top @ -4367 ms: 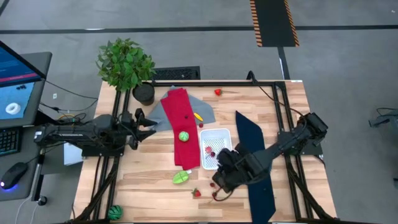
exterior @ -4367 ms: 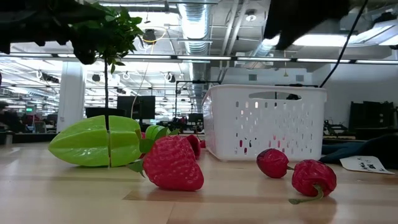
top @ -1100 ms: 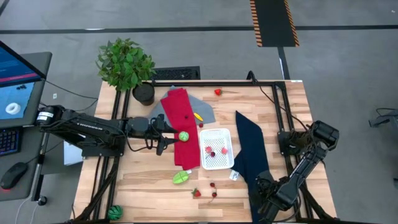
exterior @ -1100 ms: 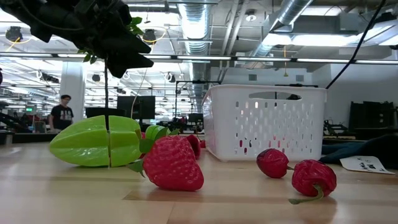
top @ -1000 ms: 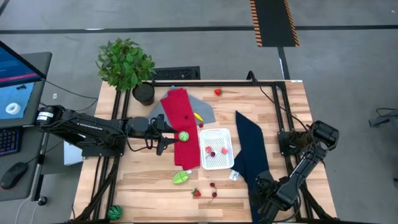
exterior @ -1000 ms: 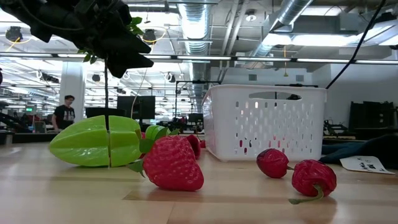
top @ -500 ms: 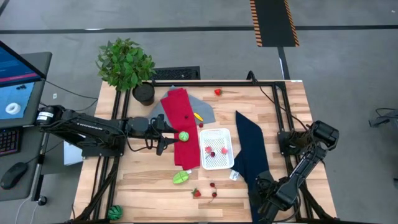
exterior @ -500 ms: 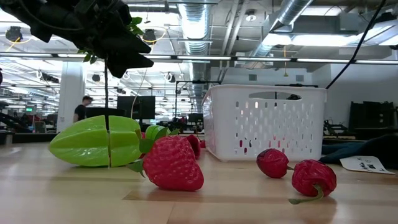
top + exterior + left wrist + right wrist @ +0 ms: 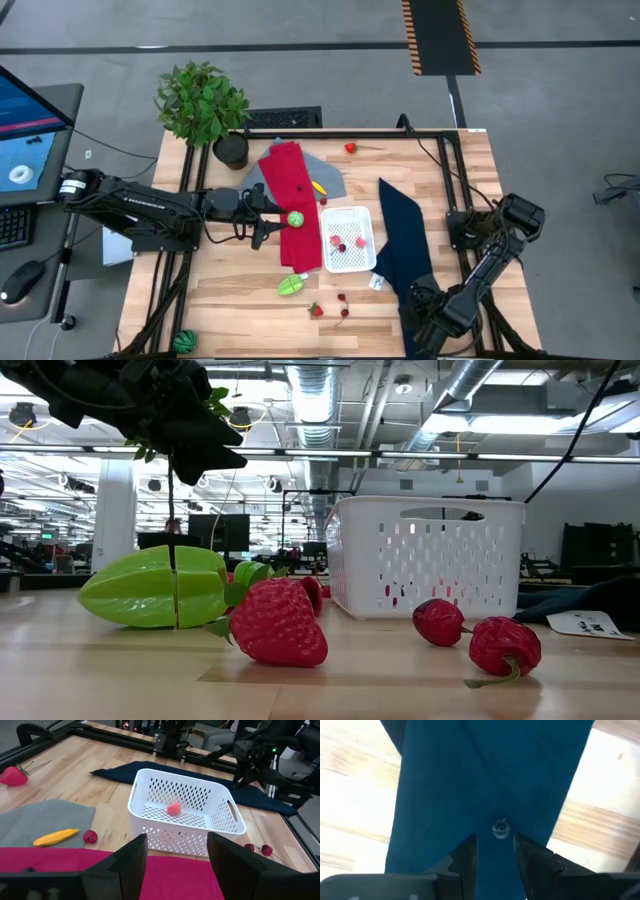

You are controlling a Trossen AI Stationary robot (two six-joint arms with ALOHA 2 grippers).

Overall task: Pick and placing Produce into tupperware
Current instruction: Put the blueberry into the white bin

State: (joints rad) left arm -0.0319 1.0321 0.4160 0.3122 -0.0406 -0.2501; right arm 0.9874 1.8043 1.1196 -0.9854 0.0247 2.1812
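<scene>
White perforated tupperware [image 9: 348,240]; red cloth [image 9: 294,205]; navy cloth [image 9: 408,250].

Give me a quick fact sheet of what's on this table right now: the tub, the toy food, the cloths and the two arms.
tub: white tub mid-table, pink pieces inside
on red cloth: round green fruit
near front edge: green star fruit, strawberry, two cherries
far edge: another strawberry
on grey cloth: yellow piece
left gripper: fingers apart, empty, beside the green fruit
right gripper: fingers apart, empty, over the navy cloth
plant: far left corner
</scene>
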